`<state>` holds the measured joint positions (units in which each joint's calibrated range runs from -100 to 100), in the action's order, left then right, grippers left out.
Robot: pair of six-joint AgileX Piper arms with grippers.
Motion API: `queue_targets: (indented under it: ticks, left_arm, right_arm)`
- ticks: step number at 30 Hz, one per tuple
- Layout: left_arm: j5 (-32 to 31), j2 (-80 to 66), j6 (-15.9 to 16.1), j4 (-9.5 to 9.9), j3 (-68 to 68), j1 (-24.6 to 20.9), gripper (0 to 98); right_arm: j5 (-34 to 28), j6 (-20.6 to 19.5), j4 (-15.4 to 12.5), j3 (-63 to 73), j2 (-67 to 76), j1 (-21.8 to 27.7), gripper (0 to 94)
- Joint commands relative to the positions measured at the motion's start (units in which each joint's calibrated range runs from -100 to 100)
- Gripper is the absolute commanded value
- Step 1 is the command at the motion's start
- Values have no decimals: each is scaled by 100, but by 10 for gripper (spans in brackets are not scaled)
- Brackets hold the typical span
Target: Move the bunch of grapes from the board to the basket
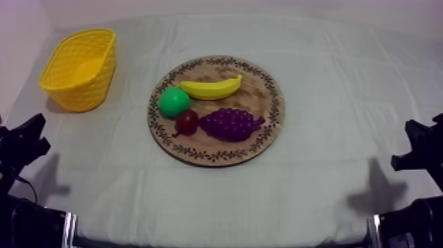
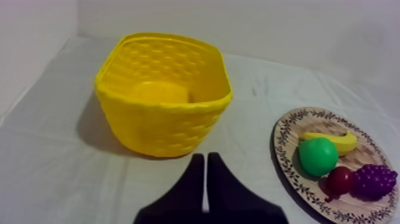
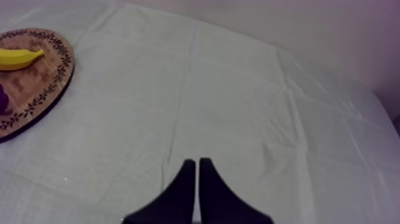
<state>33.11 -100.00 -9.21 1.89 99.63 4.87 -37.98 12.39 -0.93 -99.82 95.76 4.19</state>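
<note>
The purple bunch of grapes lies on the round wooden board in the middle of the table, on its near right part. The yellow basket stands at the far left, with nothing in it. My left gripper is held up at the left edge, well short of the basket. In the left wrist view its fingers lie together as a narrow wedge that points at the basket, with the grapes off to the side. My right gripper is held up at the right; its fingers are shut over bare cloth.
Also on the board are a banana at the back, a green pear at the left and a small red fruit touching the grapes' left end. Bare cloth lies between board and basket.
</note>
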Motion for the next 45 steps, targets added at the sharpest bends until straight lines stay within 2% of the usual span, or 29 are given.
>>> queue_targets:
  ticks: [1, 18, 21, 26, 29, 30, 34, 40, 42, 45]
  left_arm:
    - [-5, 0, 0, 4, 4, 2, 0]
    - [-5, 0, 11, 4, 4, 96, 0]
    - [-5, 0, 14, 4, 4, 344, 0]
    - [-5, 6, -21, 4, -2, 1085, 0]
    - [43, 22, -416, 4, -49, 1422, 0]
    - [63, 57, -442, 4, -64, 1497, 0]
    - [154, 332, -232, -35, -116, 1707, 0]
    - [44, 927, 460, -463, -237, 1811, 0]
    - [123, 1211, 595, -581, -354, 1832, 0]
    - [348, 1663, 627, -695, -550, 1864, 0]
  right_arm:
    - [0, -1, -2, 4, 0, 2, 3]
    - [0, -1, -2, 4, 0, 2, 3]
    - [0, 2, -2, 4, 0, 2, 3]
    - [0, 0, -2, 4, 0, 2, 3]
    - [0, 0, -2, 4, 0, 2, 3]
    - [0, 0, -2, 4, 0, 2, 3]
    - [0, 1, -2, 4, 0, 2, 3]
    - [0, 1, -2, 4, 0, 2, 3]
    - [0, 2, -2, 4, 0, 2, 3]
    - [0, 2, -2, 4, 0, 2, 3]
